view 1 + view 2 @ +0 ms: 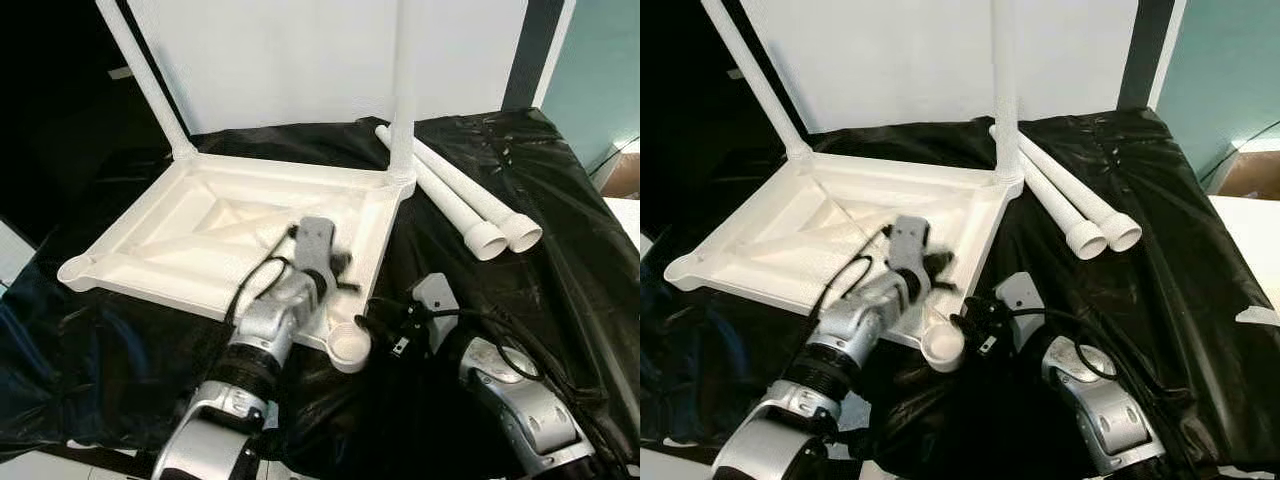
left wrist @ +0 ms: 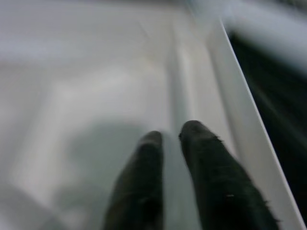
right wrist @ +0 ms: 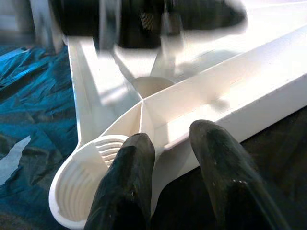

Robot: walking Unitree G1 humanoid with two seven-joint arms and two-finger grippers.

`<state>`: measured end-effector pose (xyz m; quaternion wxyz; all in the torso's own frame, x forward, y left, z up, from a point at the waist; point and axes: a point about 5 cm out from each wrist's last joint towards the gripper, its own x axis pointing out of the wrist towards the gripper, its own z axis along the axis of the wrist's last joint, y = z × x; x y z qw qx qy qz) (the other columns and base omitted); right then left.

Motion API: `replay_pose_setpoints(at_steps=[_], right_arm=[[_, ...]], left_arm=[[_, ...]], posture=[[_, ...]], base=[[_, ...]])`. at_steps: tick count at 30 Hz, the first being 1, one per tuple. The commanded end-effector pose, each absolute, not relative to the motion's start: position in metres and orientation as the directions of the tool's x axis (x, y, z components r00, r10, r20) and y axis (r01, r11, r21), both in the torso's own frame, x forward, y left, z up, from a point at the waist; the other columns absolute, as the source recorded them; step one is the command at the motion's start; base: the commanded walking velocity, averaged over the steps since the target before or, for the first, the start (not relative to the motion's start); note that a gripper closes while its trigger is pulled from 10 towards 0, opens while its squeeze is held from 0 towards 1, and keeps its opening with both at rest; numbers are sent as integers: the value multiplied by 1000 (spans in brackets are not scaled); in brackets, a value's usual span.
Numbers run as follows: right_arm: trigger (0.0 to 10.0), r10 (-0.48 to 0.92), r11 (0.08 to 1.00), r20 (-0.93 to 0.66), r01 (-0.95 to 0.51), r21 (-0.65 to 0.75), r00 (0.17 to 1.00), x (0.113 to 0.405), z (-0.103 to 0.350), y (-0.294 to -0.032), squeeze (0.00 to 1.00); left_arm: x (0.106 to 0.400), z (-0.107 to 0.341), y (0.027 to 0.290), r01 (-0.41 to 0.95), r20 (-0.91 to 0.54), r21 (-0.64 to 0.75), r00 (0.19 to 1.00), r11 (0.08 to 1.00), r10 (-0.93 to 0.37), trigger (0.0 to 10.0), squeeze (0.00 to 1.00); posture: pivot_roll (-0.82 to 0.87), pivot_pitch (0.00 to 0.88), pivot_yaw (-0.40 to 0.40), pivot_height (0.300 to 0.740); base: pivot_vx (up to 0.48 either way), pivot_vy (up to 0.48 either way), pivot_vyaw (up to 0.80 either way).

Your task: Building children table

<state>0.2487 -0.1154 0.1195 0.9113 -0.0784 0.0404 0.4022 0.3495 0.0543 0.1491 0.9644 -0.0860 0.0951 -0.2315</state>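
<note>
Tabletop (image 1: 200, 235) upside down on worktop (image 1: 560, 250), two legs screwed in at far corners. Empty socket (image 1: 349, 348) at near corner. Two loose legs (image 1: 455, 195) at 2 o'clock, long axes running 11-to-5. My right tool (image 1: 385, 330) nearer them, just beside socket, fingers slightly parted, empty. Left tool (image 1: 340, 268) over tabletop, nearly closed, empty.

We see the white plastic tabletop (image 1: 170, 250) lying upside down on black sheeting, its ribbed underside facing up. Two white legs (image 1: 140, 75) stand screwed into its far corners, one upright, the other seemingly tilted. The near right corner socket (image 1: 349, 348) is open and threaded inside; the near left socket (image 1: 76, 270) is open too. Two loose white legs (image 1: 462, 195) lie side by side just beside the tabletop's right edge.
</note>
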Motion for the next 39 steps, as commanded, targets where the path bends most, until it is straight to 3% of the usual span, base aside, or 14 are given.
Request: replay_pose_setpoints(at_steps=[1, 3, 4, 5, 6, 9, 15, 25, 26, 27, 29, 30, 36, 39], right_arm=[[10000, 732, 656, -149, -747, -109, 665, 248, 116, -113, 0], [10000, 732, 656, -149, -747, -109, 665, 248, 116, -113, 0], [10000, 734, 654, -150, -749, -110, 663, 248, 116, -113, 0], [10000, 735, 652, -152, -750, -110, 661, 248, 116, -114, 0], [10000, 735, 651, -153, -751, -110, 660, 248, 116, -114, 0], [10000, 736, 650, -155, -752, -111, 659, 248, 115, -114, 0], [10000, 736, 649, -156, -752, -112, 658, 248, 115, -114, 0], [10000, 738, 647, -157, -754, -113, 657, 248, 115, -114, 0], [10000, 738, 647, -157, -754, -113, 656, 248, 115, -114, 0], [10000, 738, 647, -157, -754, -112, 656, 248, 115, -114, 0], [10000, 738, 647, -157, -755, -111, 656, 248, 115, -114, 0], [10000, 739, 647, -156, -755, -111, 656, 248, 115, -113, 0], [10000, 737, 649, -155, -752, -111, 658, 248, 115, -114, 0], [10000, 732, 654, -156, -748, -111, 663, 248, 115, -115, 0]], left_arm=[[349, 149, 57, 451, -128, -218, 866, 866, -483, 10000, 1000], [349, 149, 57, 451, -120, -225, 867, 864, -484, 10000, 1000], [344, 155, 52, 521, -74, -264, 828, 812, -556, 10000, 1000], [336, 163, 47, 607, -17, -287, 770, 741, -637, 10000, 843], [329, 169, 44, 671, 29, -294, 718, 681, -695, 10000, 0], [320, 173, 47, 745, 58, -262, 646, 613, -761, 10000, 0], [287, 147, 78, 914, -113, -161, 357, 371, -927, 10000, 0], [269, 138, 106, 949, -172, -183, 228, 258, -958, 10000, 12], [268, 137, 111, 949, -182, -184, 223, 256, -958, 10000, 71], [269, 136, 117, 949, -194, -186, 219, 255, -956, 10000, 925], [269, 135, 121, 949, -202, -187, 215, 253, -956, 10000, 925], [270, 132, 127, 952, -227, -184, 201, 244, -953, 10000, 1000], [270, 123, 145, 964, -339, -128, 180, 235, -923, 10000, 1000], [266, 115, 163, 967, -420, -153, 123, 204, -899, 10000, 1000]], posture=[[-51, 0, 131, 740], [-51, 0, 131, 740], [-49, 0, 126, 740], [-48, 0, 123, 740], [-48, 0, 123, 740], [-50, 0, 123, 740], [-50, 0, 120, 740], [-46, 0, 116, 740], [-46, 0, 116, 740], [-46, 0, 116, 740], [-46, 0, 116, 740], [-48, 0, 119, 740], [-48, 0, 119, 740], [-48, 0, 119, 740]], base=[[0, 0, 0], [0, 0, 0], [0, 0, 0], [0, 0, 0], [0, 0, 0], [0, 0, 0], [0, 0, 0], [0, 0, 0], [0, 0, 0], [0, 0, 0], [0, 0, 0], [0, 0, 0], [0, 0, 0], [0, 0, 0]])
